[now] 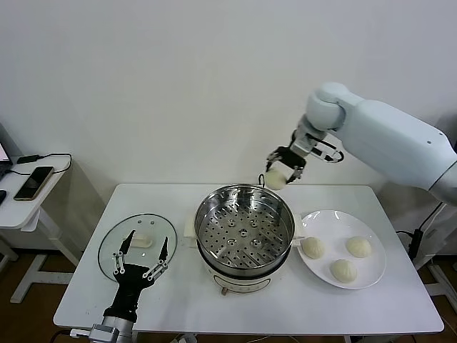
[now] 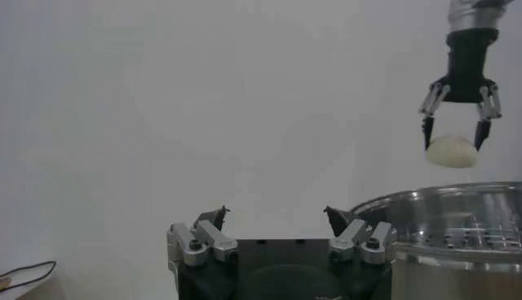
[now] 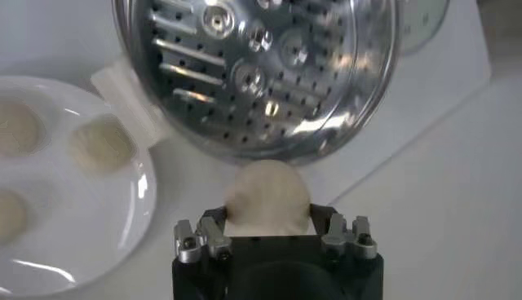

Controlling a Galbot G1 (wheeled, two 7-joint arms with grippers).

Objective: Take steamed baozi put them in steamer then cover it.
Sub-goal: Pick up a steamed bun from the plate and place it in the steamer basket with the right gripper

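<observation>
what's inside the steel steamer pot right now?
Only the perforated steel tray shows inside the shiny round steel steamer; no buns on it. Below the tray is hidden. One cream-white bun hangs in the right gripper above the far rim.

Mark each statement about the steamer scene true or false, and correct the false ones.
1. Three buns lie on the white plate. True.
2. The steamer already holds a bun. False: its perforated tray is bare.
3. The right end effector carries a bun above the table, behind the steamer's far rim. True.
4. The glass lid covers the steamer. False: it lies on the table at the steamer's left.
5. The left end effector grips the lid. False: it is open, holding nothing.
</observation>
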